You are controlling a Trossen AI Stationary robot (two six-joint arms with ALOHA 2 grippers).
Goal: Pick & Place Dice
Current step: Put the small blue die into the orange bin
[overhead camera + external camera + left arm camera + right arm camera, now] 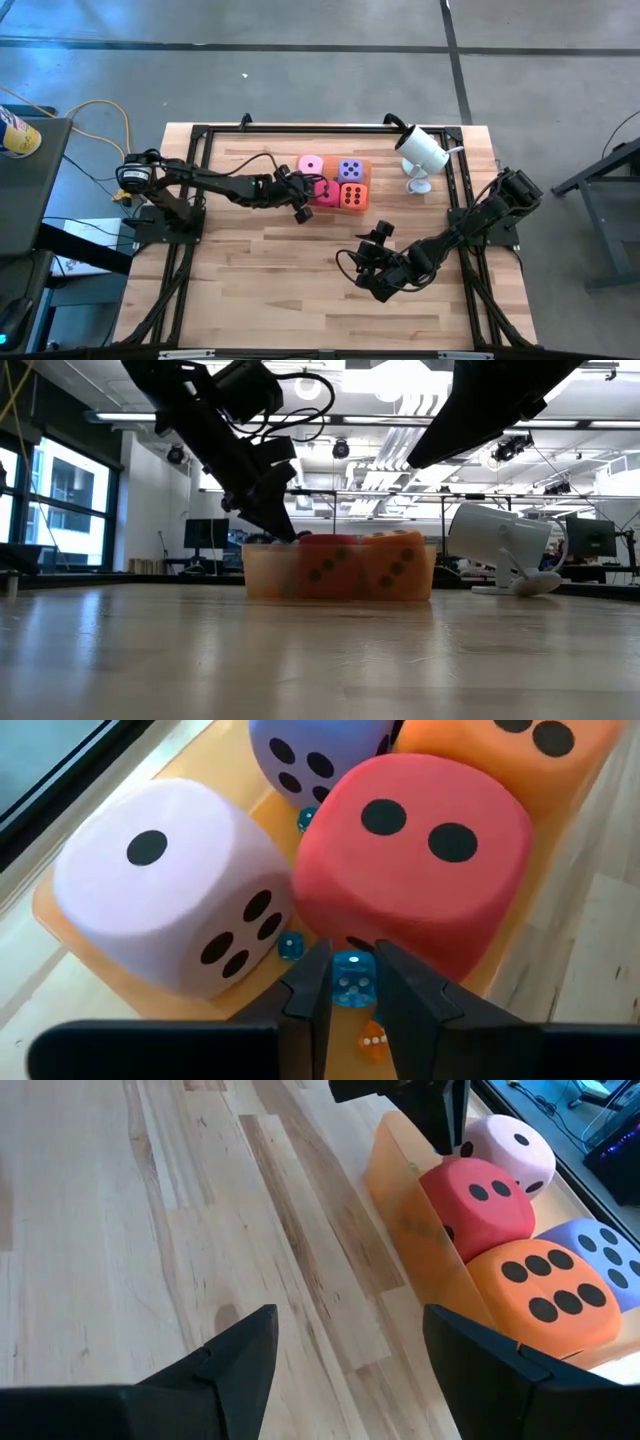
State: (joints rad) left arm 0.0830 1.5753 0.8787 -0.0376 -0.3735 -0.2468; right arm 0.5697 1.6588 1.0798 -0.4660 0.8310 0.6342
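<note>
Clamping a tiny translucent blue die (pixel 350 978) between its fingers, the left gripper (pixel 303 204) was seen at centre frame over the translucent orange tray (pixel 366 163). Four soft foam dice, pink (pixel 311 165), lavender (pixel 350 170), red (pixel 326 194) and orange (pixel 352 195), were packed inside it. The right gripper (pixel 372 262), lower right, was held open and empty.

Four dice (pixel 331 181) sit together in a tray (pixel 361 163) near the counter's (pixel 300 290) far edge; a mug (pixel 421 150) stands just right of it.
</note>
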